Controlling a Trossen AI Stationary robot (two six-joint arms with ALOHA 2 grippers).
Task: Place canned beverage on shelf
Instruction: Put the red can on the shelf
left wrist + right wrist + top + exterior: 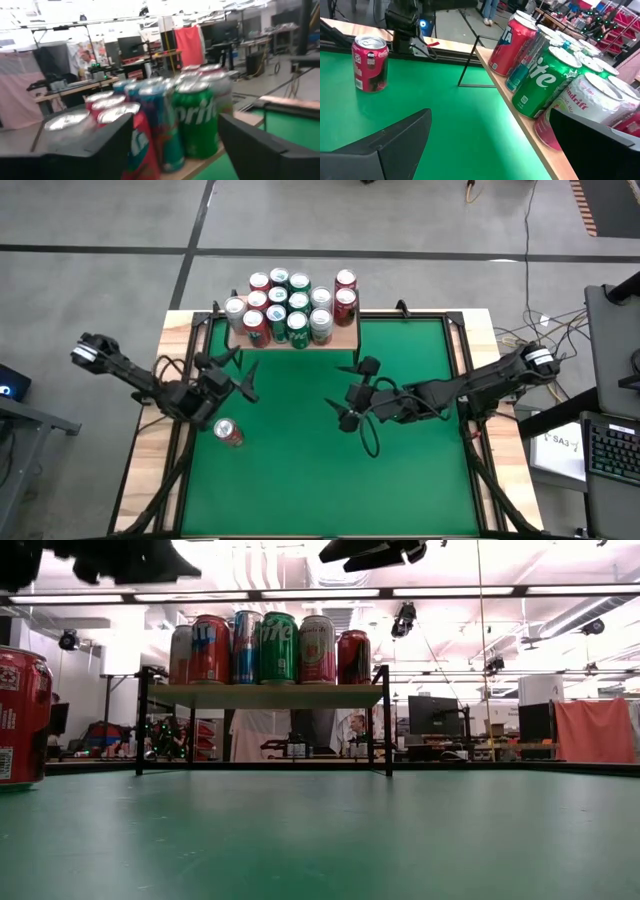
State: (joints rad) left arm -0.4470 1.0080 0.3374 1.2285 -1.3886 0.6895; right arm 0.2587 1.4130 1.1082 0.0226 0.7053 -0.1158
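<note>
A red can (228, 432) stands upright on its base on the green table, left of centre; it also shows in the low view (20, 715) and the right wrist view (370, 64). The shelf (345, 338), a light-wood board on thin black legs, stands at the table's far edge and carries several upright cans (278, 647). My left gripper (245, 376) hovers open between the red can and the shelf, facing the shelf's cans (192, 120). My right gripper (350, 392) hovers open over the table's middle, with the shelf's edge (520, 125) in front of it.
Black frame rails (462, 370) run along the table's sides, with wooden strips outside them. A dark cable loop (370, 442) hangs below my right arm. Bare green surface (320, 490) fills the table's near half. The shelf top is crowded except at its front right corner.
</note>
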